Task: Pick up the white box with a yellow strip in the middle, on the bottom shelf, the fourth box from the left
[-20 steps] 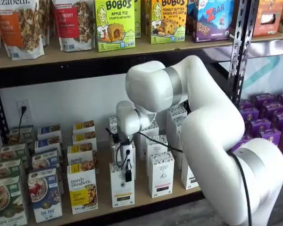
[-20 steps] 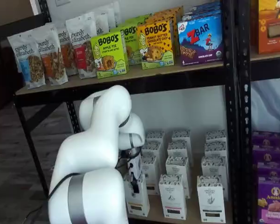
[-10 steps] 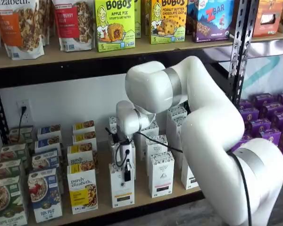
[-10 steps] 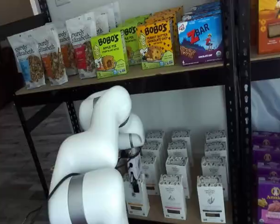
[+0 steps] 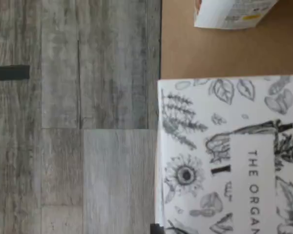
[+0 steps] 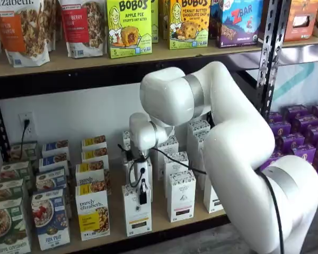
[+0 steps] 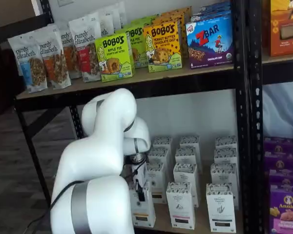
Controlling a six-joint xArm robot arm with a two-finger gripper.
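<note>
White and narrow, the tall carton with a grey-patterned top [image 6: 137, 209] stands at the front edge of the light tan wooden bottom shelf [image 6: 164, 222], just beside a like white carton with a pink strip [image 6: 181, 196]. My gripper [image 6: 143, 191] reaches down over its top, black fingers [image 7: 141, 193] closed on it in both shelf views. Wrist view: leaf-printed lid [image 5: 224, 156] above grey plank floor [image 5: 73, 122].

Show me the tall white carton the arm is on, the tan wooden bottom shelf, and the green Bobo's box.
Tall white carton [image 6: 137, 211]: a shelf view, lower front face.
Tan wooden bottom shelf [image 6: 164, 218]: a shelf view, bare board beside the carton.
Green Bobo's box [image 6: 129, 26]: a shelf view, front panel.
</note>
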